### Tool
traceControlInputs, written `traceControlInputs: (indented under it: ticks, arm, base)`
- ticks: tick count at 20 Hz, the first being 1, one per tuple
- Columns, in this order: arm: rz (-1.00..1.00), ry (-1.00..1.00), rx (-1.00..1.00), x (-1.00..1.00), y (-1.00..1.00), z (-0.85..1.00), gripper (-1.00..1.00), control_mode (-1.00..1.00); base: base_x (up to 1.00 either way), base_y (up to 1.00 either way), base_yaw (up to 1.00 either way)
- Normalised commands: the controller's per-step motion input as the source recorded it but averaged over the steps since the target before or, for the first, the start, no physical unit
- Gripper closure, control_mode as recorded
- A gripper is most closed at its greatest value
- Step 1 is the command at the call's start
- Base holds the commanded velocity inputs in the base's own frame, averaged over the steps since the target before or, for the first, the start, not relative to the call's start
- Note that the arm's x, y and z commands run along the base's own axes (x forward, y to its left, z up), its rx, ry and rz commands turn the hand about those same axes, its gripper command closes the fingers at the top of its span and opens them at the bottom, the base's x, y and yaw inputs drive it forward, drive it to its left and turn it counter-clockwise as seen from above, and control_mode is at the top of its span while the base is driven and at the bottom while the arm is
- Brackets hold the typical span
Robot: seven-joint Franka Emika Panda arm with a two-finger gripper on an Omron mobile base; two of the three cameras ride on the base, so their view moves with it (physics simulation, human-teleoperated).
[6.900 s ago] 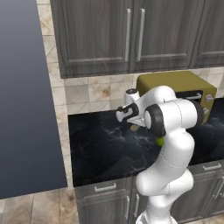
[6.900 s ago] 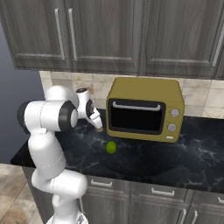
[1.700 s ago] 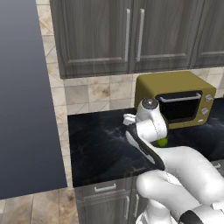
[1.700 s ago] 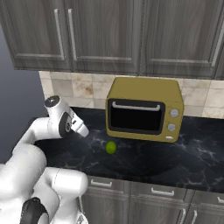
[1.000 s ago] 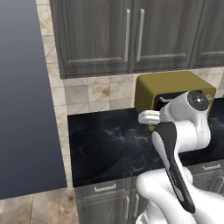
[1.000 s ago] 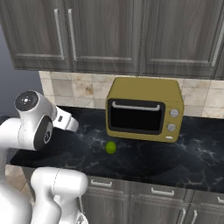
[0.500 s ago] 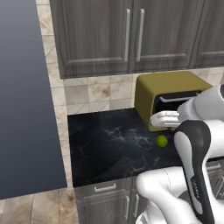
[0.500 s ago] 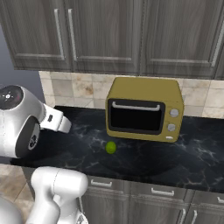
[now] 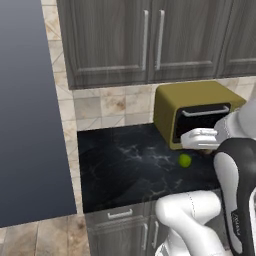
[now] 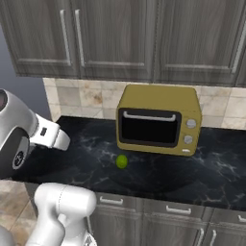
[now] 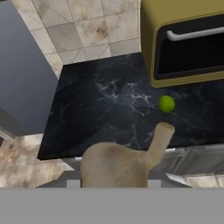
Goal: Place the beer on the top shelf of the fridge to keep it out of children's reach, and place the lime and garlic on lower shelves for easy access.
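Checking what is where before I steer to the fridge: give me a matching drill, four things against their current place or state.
Things:
1. lime
2. garlic
3. microwave
4. fridge

Places or states:
A. grey door shut, at the left end of the counter
B. lying on the black counter just in front of the microwave's door
C. up off the counter, close against the hand camera
D. mustard yellow, standing on the counter by the tiled wall, door shut

Pairs: 1-B, 2-C, 3-D, 4-A
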Motion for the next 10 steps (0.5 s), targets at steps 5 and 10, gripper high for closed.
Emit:
traceControlInputs:
  ticks: [5, 10]
  arm:
    - [0.0, 0.0, 0.0, 0.0, 0.0, 0.0, 1.0, 1.0]
    - [0.0, 0.0, 0.0, 0.0, 0.0, 0.0, 1.0, 1.0]
  base:
    - [-0.56, -0.11, 0.0]
    - [-0.19, -0.54, -0.01]
